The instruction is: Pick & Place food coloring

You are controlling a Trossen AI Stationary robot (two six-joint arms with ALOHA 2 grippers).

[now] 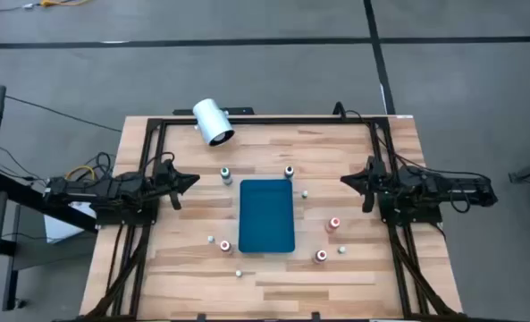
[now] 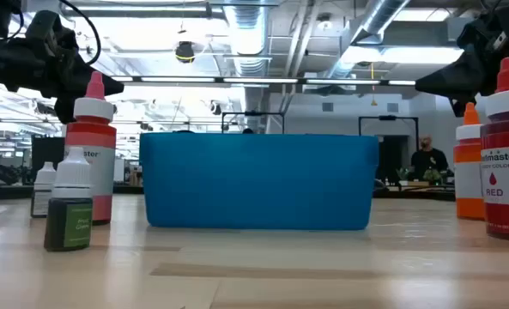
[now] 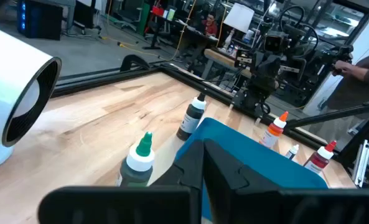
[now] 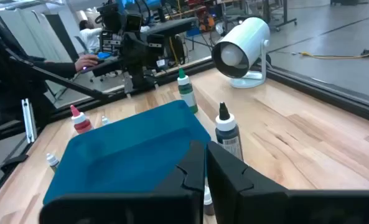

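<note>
The food coloring bottles [image 1: 226, 173] stand scattered on the wooden table [image 1: 193, 268] around the blue tray [image 1: 266, 216] at its middle, some toward the far edge and others along the tray's sides toward the near edge. The left gripper [image 1: 189, 180] hovers at the table's left edge and the right gripper [image 1: 349, 182] at its right edge, each with fingers together and holding nothing. A white cylinder [image 1: 213, 122] lies near the far left corner.

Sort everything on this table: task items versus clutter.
Job: green-topped bottle; black-topped bottle; orange bottle; left red bottle; right red bottle; blue tray, probably the drop-off.
Lying about: white cylinder.
Left gripper, right gripper idle at the sides.
</note>
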